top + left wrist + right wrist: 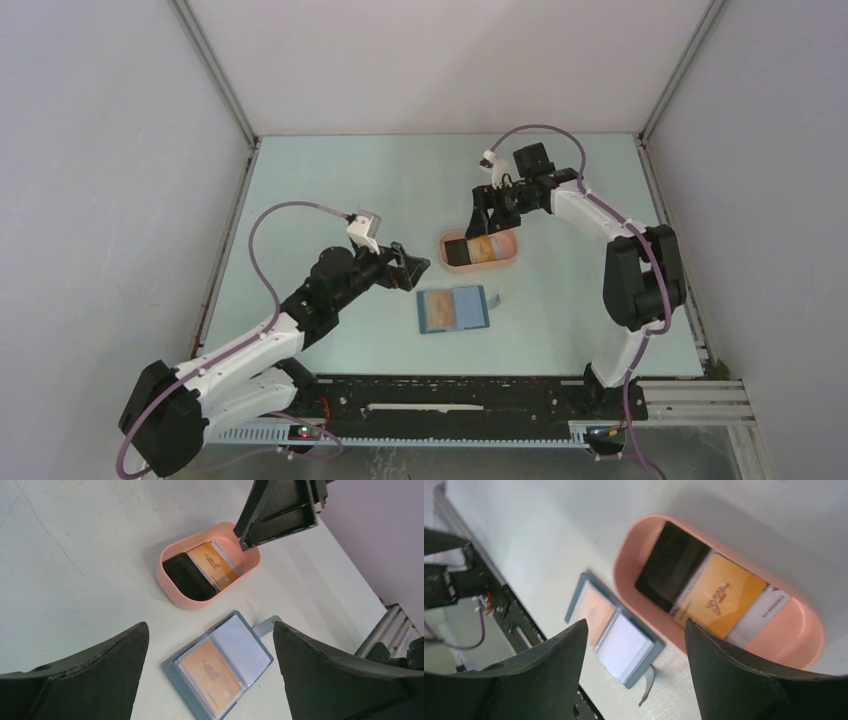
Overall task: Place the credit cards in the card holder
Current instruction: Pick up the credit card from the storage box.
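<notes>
The card holder (470, 308) is a blue wallet lying open on the table, with an orange card (210, 675) in its left pocket and its right pocket (242, 652) empty. Its snap tab sticks out to the right. Behind it, a salmon-pink oval tray (480, 269) holds the credit cards: a black one (187, 577), an orange one (212, 565) and a pale one (764, 612), overlapping. My left gripper (412, 270) is open and empty, just left of the tray and above the wallet's far left. My right gripper (487, 215) is open and empty, hovering over the tray's far side.
White walls with metal corner posts close in the table on three sides. A black rail (450, 395) with the arm bases runs along the near edge. The right gripper's fingers (280, 515) hang over the tray in the left wrist view.
</notes>
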`<state>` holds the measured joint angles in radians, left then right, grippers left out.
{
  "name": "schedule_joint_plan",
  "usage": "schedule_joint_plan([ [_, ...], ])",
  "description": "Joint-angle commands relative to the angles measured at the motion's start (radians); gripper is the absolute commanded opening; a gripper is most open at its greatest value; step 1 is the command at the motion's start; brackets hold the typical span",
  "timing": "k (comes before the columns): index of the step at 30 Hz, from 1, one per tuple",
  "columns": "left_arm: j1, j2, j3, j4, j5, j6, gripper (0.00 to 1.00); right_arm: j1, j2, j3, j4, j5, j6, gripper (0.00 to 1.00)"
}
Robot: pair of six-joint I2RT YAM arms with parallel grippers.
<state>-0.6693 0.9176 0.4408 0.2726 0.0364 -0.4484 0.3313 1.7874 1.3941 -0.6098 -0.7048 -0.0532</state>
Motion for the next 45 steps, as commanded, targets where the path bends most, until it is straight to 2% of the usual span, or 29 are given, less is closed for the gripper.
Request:
schedule_joint_plan([
  [1,0.017,0.078,0.065,0.033,0.026,0.015,0.98,0.022,0.054,-0.004,0.078,0.210,0.141,0.79],
  [7,0.038,0.216,0.035,0.173,0.077,-0.067,0.97,0.043,0.112,-0.012,0.099,0.338,0.192,0.82],
  [15,0.048,0.378,0.064,0.256,0.124,-0.116,0.91,0.027,0.163,-0.013,0.104,0.344,0.200,0.88],
  [31,0.052,0.632,0.187,0.279,0.150,-0.135,0.81,0.014,0.244,0.000,0.085,0.242,0.206,0.92],
  [45,0.060,0.769,0.286,0.236,0.193,-0.128,0.60,-0.016,0.244,0.001,0.093,0.052,0.239,0.87],
])
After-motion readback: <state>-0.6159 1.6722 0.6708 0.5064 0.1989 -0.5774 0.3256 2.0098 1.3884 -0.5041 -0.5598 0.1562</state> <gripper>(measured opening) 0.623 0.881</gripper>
